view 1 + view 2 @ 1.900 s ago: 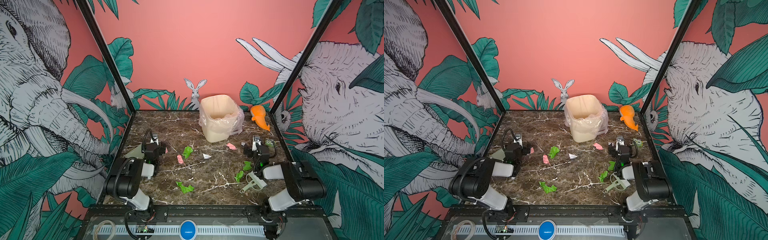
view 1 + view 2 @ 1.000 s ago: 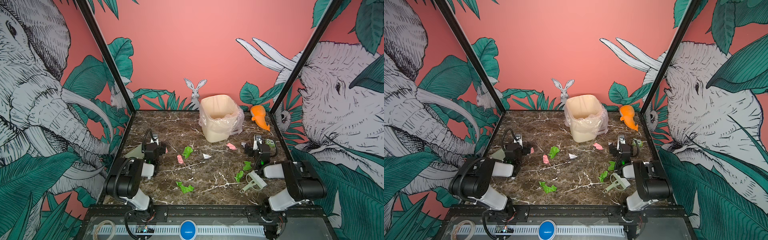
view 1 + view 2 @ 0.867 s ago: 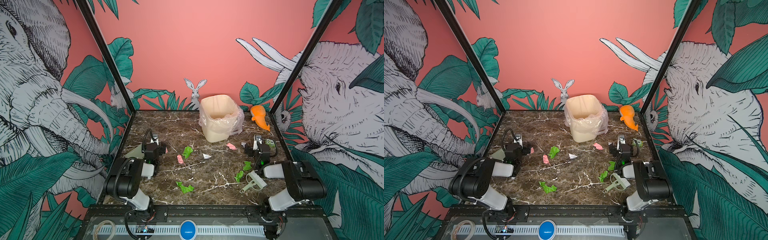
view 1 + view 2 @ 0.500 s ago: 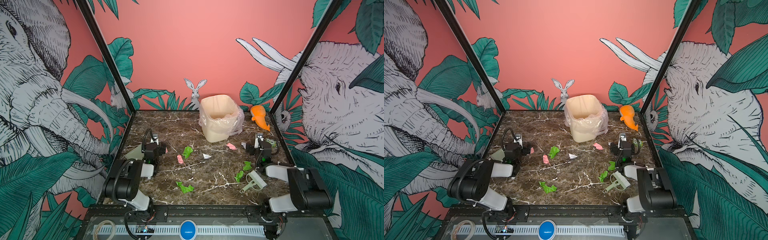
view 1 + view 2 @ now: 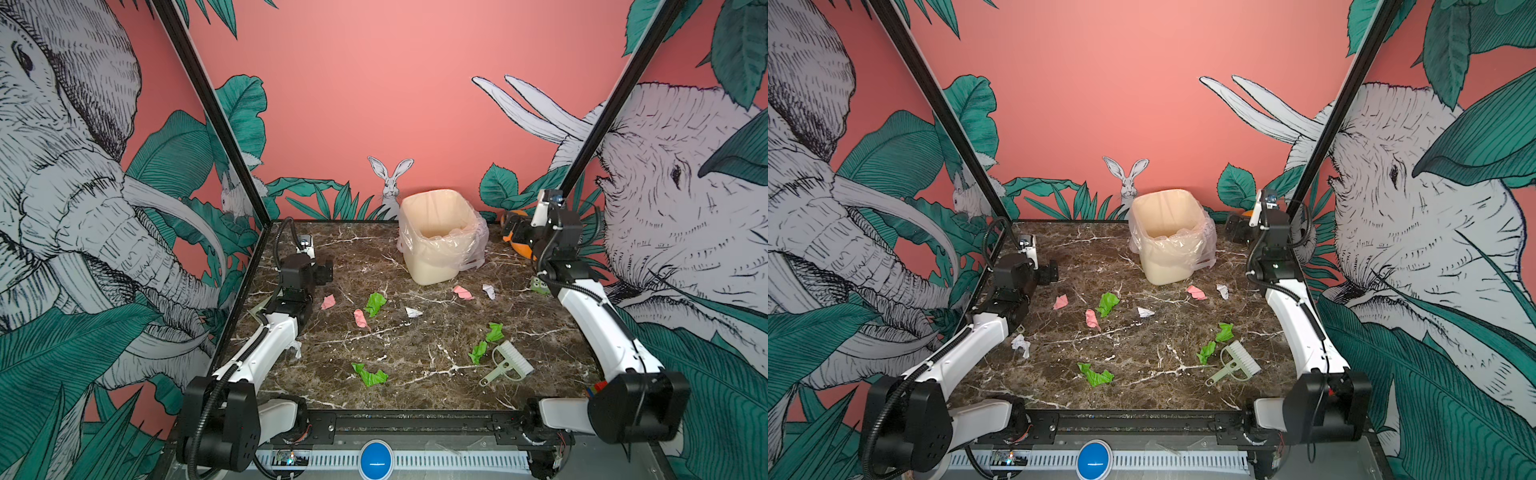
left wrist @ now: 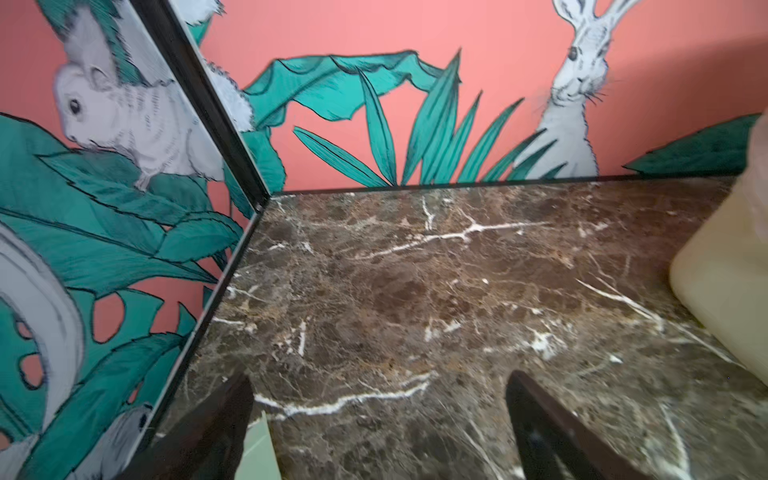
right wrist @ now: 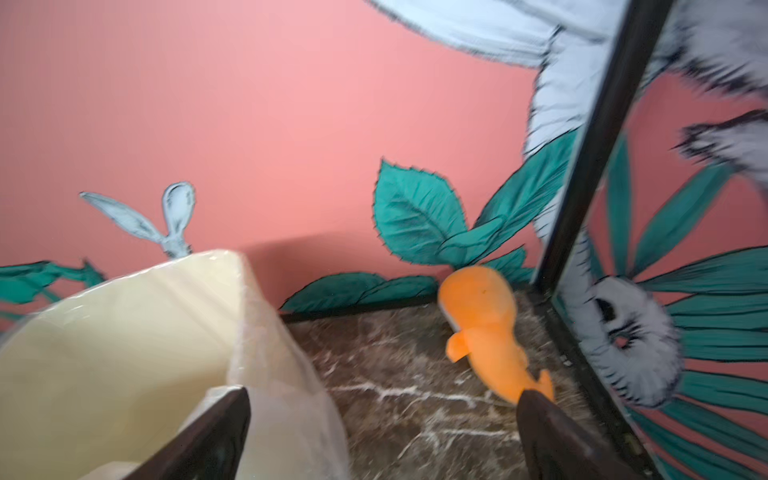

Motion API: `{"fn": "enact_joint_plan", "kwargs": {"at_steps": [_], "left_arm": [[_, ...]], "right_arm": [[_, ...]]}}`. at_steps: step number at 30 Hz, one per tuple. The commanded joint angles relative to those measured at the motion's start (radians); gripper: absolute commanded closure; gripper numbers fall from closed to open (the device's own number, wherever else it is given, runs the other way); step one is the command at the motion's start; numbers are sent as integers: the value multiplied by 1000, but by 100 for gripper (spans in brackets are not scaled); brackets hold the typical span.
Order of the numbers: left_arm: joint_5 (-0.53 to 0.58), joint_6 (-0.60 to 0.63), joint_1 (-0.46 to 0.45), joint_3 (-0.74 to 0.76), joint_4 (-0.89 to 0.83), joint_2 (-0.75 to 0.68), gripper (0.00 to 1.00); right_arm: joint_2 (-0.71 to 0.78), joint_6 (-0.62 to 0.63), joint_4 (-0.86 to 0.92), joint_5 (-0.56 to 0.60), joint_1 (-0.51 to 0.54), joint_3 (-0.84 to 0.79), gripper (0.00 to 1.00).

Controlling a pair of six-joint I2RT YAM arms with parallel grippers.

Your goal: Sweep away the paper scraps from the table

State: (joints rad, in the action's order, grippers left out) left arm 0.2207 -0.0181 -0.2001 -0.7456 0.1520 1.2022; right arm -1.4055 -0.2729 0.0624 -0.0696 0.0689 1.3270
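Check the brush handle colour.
The brush handle is pale green, clearest in a top view.

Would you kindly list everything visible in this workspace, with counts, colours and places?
table: one, dark brown marble, black-framed, centre
paper scraps: ten (four green, three pink, three white), strewn mid-table
bin: one, cream with clear liner, back centre
brush: one, pale green, white bristles, front right
orange toy: one, orange, back right corner
dustpan: one, pale green, left edge, mostly under left arm
small object: one, pale green, right edge, unidentifiable
left hand: one, black, open, raised at back left
right hand: one, black, open, raised near the toy
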Motion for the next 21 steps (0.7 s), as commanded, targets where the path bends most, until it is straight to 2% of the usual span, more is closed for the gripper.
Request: {"fn": "enact_joint_plan", "kwargs": {"at_steps": [1,6,11,15,21], "left_arm": [[-10,-83,-39,-69,-169,-14,3],[-25,-129,-69,-154,-259,8,3],[-55,-160,-86,-222,-301,14,3],[-70,-164,-105,-295,-344,37,3],[-89,-167,-160,-466,-463,116,4]], "right_arm": [[-92,-106,138,-193,11,136,1],[-217,-174,179,-313,52,231,1],[-275,-191,186,-329,109,229,1],[-312,-229,139,-383,136,228,1],[-362,-242,121,-424,195,271,1]]}}
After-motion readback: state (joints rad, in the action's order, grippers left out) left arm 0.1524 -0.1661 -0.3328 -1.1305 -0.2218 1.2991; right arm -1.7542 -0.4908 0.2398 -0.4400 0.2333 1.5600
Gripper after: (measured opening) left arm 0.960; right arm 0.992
